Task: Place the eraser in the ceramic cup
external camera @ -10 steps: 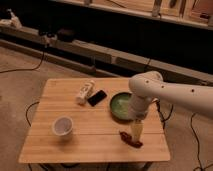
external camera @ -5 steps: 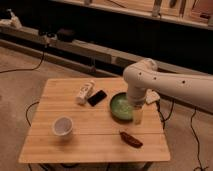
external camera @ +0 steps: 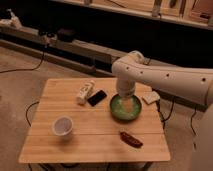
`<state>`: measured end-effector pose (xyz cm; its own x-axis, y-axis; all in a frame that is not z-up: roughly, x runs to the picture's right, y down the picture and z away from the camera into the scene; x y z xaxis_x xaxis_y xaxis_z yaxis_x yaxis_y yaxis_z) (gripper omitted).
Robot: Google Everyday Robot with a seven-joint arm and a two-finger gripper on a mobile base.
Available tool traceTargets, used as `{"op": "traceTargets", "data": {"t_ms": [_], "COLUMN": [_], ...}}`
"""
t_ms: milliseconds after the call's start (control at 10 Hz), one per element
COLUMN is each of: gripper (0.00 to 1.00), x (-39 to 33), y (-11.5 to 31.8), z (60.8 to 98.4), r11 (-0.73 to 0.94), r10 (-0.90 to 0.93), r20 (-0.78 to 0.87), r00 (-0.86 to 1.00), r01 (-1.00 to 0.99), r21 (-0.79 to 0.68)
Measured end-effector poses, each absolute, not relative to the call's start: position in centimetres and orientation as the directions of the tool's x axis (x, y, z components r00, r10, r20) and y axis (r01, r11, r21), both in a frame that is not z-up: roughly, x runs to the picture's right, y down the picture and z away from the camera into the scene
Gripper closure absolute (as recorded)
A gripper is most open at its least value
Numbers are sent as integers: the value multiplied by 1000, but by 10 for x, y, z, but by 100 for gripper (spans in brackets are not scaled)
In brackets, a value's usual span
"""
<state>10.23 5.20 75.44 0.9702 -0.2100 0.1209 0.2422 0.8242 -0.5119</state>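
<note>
The eraser (external camera: 97, 97), a flat black slab, lies on the wooden table (external camera: 75, 145) left of centre, right beside a white bottle-like item (external camera: 85, 91). The ceramic cup (external camera: 62, 126), small, round and white, stands upright near the front left. My gripper (external camera: 130, 105) hangs from the white arm (external camera: 150, 75) over the green bowl (external camera: 116, 111), to the right of the eraser and well away from the cup. It is open and nothing shows between its fingers.
A dark brown oblong piece (external camera: 131, 139) lies near the table's front right. A small pale item (external camera: 151, 97) sits at the right edge behind the bowl. Cables run over the floor around the table, and a dark shelf unit stands behind it.
The arm has swung away from the brown piece at the front, moving back and left until the gripper hangs over the green bowl. Eraser and cup have not moved.
</note>
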Motion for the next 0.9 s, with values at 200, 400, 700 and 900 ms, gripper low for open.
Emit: {"op": "traceTargets", "data": {"t_ms": [200,400,700,900], "gripper": [20,20,20,20], "x": [105,107,104,104], "y": [38,22,18,18], "z": [765,769,769,769], "r11": [850,877,883,883], "r10": [-208,-218,-222,-222], "r20": [145,205,233,233], "r00": [967,954,947,947], "r01": [252,284,296,297], "r21": [-463,-387,-364,-364]}}
